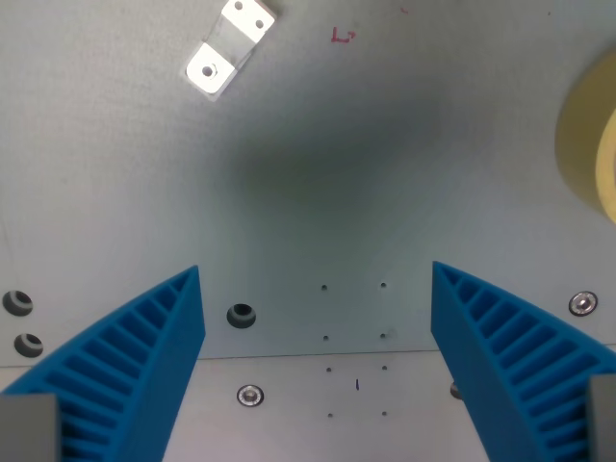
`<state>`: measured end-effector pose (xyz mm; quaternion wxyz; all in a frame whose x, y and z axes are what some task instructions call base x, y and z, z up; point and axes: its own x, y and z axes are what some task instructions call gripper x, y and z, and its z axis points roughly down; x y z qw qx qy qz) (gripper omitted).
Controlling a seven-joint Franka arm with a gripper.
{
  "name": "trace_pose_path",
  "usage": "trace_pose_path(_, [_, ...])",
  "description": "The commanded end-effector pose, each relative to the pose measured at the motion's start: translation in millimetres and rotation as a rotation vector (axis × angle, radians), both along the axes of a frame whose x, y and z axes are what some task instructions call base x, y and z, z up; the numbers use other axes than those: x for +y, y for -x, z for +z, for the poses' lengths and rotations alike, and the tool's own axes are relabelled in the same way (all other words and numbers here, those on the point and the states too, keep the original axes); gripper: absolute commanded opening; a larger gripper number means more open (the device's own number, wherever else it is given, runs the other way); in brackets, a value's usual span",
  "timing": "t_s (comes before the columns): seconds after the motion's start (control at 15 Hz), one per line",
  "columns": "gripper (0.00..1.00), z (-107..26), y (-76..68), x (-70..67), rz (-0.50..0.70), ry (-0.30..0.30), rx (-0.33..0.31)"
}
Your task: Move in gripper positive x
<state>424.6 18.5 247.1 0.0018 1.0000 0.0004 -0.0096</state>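
Observation:
My gripper (316, 279) looks down on a pale grey table. Its two blue ribbed fingers (135, 361) rise from the bottom corners of the wrist view and stand wide apart. Nothing lies between them, so the gripper is open. Only bare tabletop with small holes and screws shows in the gap.
A small metal bracket (229, 46) lies at the top left. A yellowish tape roll (589, 135) is cut off by the wrist view's right edge. A red mark (343, 36) is drawn near the top. Bolt holes (241, 316) and screws (249, 395) dot the plate seam below.

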Motion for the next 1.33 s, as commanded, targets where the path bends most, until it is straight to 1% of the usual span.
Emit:
trace_pose_path(0.07, [1.0, 2.3, -5.4, 0.0, 0.0, 0.0, -0.006])
trace_pose_path(1.33, [1.0, 1.1, -100.4, 0.1, 0.0, 0.0, -0.006])
